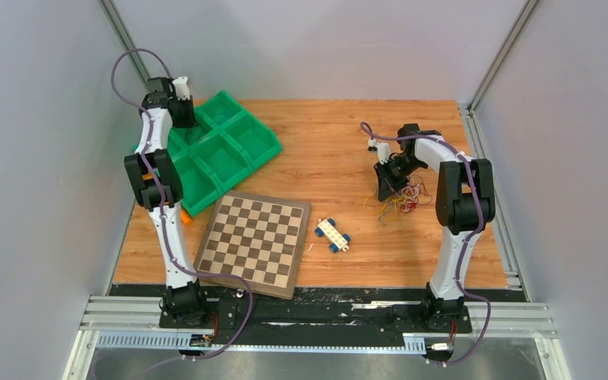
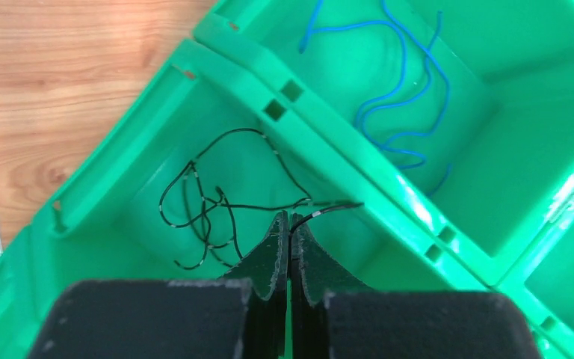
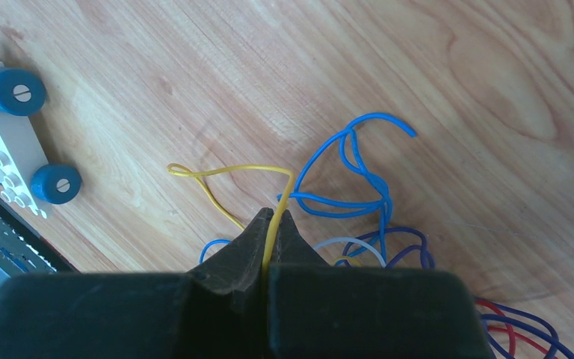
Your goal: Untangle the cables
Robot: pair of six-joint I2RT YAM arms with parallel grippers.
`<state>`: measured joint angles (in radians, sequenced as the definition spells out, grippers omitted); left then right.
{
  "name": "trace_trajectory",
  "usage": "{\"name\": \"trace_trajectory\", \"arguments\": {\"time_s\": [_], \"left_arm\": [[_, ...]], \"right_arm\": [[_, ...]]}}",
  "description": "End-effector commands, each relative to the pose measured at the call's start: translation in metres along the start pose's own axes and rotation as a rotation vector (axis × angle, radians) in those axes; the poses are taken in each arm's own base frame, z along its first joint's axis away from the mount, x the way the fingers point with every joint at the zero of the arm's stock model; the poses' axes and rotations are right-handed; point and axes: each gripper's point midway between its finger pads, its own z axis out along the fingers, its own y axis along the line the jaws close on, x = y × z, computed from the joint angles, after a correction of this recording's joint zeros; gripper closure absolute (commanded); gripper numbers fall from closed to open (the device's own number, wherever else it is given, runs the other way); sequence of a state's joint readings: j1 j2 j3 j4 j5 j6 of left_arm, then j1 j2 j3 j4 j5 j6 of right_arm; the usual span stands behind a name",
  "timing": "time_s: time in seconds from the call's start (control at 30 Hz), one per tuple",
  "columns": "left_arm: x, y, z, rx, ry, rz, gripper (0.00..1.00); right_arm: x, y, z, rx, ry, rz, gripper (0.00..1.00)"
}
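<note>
Surface [image 1: 348, 142]: green tray [image 1: 257, 146] at far left, cable clump [image 1: 402, 198] at right. Risk: the yellow cable [image 3: 224, 170] crosses the blue strands [image 3: 344, 202], so a hard pull may tighten the knot. Right pincer [image 3: 275, 217] is clamped on the yellow cable. Left pincer [image 2: 290, 218] is closed on the black cable [image 2: 194, 202] inside a tray compartment.

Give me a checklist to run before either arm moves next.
1. Right gripper shut on yellow cable: ok.
2. Yellow cable clear of the blue cable on the table: not ok, they cross beside the gripper.
3. Left gripper shut on black cable: ok.
4. Black cable's loops inside one green tray compartment: ok.
5. Blue cable in the tray alone in its compartment: ok.
6. Toy car clear of the right gripper: ok.
</note>
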<state>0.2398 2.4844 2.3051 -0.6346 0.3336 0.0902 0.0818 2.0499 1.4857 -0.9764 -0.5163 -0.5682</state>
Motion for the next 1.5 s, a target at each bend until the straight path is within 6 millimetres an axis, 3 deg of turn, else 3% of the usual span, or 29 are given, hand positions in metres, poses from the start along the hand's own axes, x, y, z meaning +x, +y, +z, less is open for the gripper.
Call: {"name": "trace_trajectory", "arguments": {"time_s": [0.0,0.13,0.17,0.23,0.27,0.33,0.5,0.6,0.67,0.93,1.0,1.03,1.13,1.2,1.23,1.3,1.43,1.47], "left_arm": [[-0.007,-0.008,-0.013,-0.010,0.009,-0.050,1.00],[0.007,-0.010,-0.021,-0.009,0.065,-0.060,0.95],[0.009,-0.010,-0.022,-0.008,0.073,-0.059,0.83],[0.009,-0.011,-0.027,0.003,0.077,-0.065,0.68],[0.006,-0.011,-0.032,0.005,0.066,-0.065,0.57],[-0.003,-0.012,-0.041,0.016,0.039,-0.071,0.46],[-0.026,-0.017,-0.070,0.017,-0.009,-0.022,0.32],[-0.041,-0.027,-0.093,0.042,-0.047,0.012,0.11],[-0.049,-0.032,-0.107,0.047,-0.068,0.034,0.02],[-0.060,-0.049,-0.150,0.097,-0.104,0.136,0.00],[-0.058,-0.071,-0.163,0.198,-0.112,0.216,0.00],[-0.064,-0.092,-0.178,0.266,-0.150,0.288,0.00],[-0.056,-0.147,-0.206,0.402,-0.205,0.419,0.00],[-0.045,-0.188,-0.218,0.498,-0.240,0.484,0.00],[-0.038,-0.219,-0.223,0.584,-0.253,0.511,0.00],[-0.024,-0.259,-0.236,0.699,-0.278,0.521,0.00],[0.006,-0.344,-0.254,0.893,-0.338,0.585,0.00],[0.018,-0.355,-0.256,0.920,-0.332,0.588,0.00]], "right_arm": [[-0.005,0.003,-0.007,0.014,-0.011,-0.005,1.00],[-0.007,0.003,-0.007,0.011,-0.019,-0.002,1.00],[-0.007,0.003,-0.007,0.011,-0.019,-0.003,1.00],[-0.008,0.003,-0.007,0.011,-0.021,-0.003,1.00],[-0.009,0.003,-0.007,0.012,-0.023,-0.005,1.00],[-0.010,0.003,-0.008,0.012,-0.026,-0.006,1.00],[-0.011,0.005,-0.011,0.010,-0.035,-0.018,1.00],[-0.013,0.006,-0.013,0.010,-0.043,-0.029,1.00],[-0.014,0.007,-0.015,0.012,-0.047,-0.039,1.00],[-0.018,0.013,-0.019,-0.005,-0.073,-0.055,1.00],[-0.026,0.017,-0.023,-0.021,-0.101,-0.055,1.00],[-0.032,0.020,-0.025,-0.033,-0.119,-0.056,1.00],[-0.065,0.039,-0.040,-0.094,-0.215,-0.098,1.00],[-0.095,0.063,-0.064,-0.144,-0.321,-0.182,1.00],[-0.110,0.078,-0.082,-0.161,-0.379,-0.230,1.00],[-0.129,0.102,-0.110,-0.182,-0.462,-0.308,1.00],[-0.141,0.147,-0.163,-0.238,-0.590,-0.410,1.00],[-0.140,0.158,-0.173,-0.253,-0.614,-0.431,1.00]]}}
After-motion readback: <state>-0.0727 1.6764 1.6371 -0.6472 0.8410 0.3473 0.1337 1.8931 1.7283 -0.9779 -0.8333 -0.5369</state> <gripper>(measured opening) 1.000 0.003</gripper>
